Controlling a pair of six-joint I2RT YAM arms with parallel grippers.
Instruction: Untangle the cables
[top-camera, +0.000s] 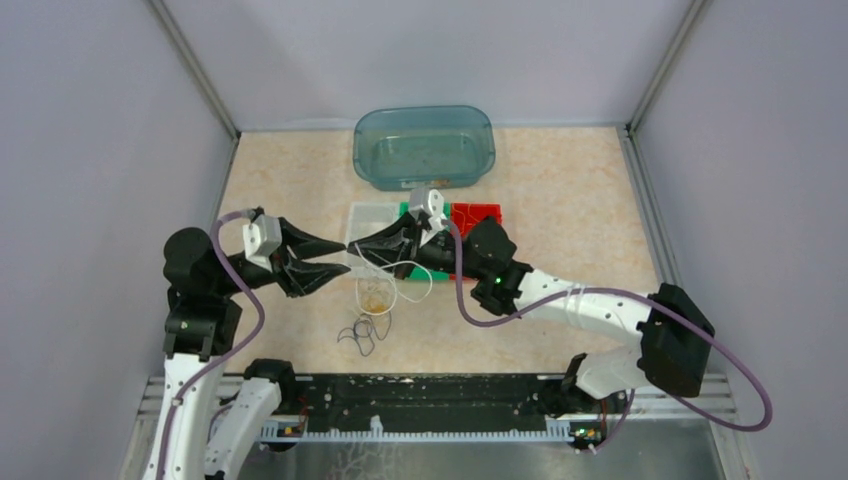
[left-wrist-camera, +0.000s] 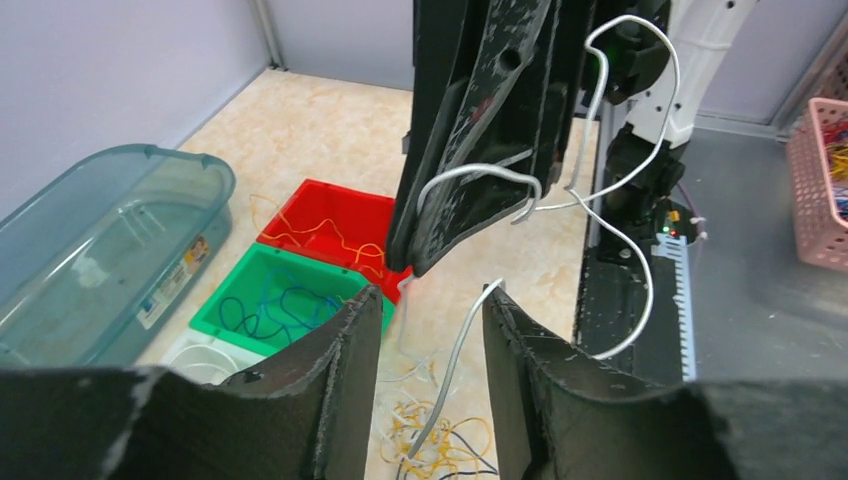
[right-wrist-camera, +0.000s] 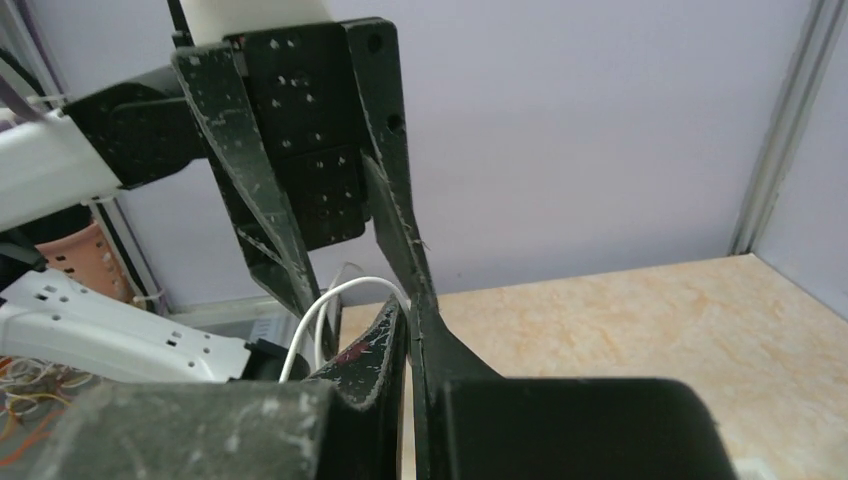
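A white cable (top-camera: 416, 289) hangs in loops above the table. My right gripper (top-camera: 356, 248) is shut on it. In the right wrist view the cable (right-wrist-camera: 340, 291) arcs out from the closed fingertips of the right gripper (right-wrist-camera: 408, 306). My left gripper (top-camera: 343, 258) faces it tip to tip with the jaws open. In the left wrist view the cable's lower end (left-wrist-camera: 462, 352) hangs between the left gripper's (left-wrist-camera: 432, 302) open fingers, near the right-hand one, ungripped. A tangle of yellow, white and dark cables (top-camera: 372, 305) lies on the table below, and it also shows in the left wrist view (left-wrist-camera: 440, 440).
A teal tub (top-camera: 424, 146) stands at the back. In front of it sit a clear tray (top-camera: 368, 222), a green bin (left-wrist-camera: 280, 296) with blue cables and a red bin (top-camera: 476, 214) with yellow ones. A pink basket (left-wrist-camera: 818, 190) stands beyond the near rail.
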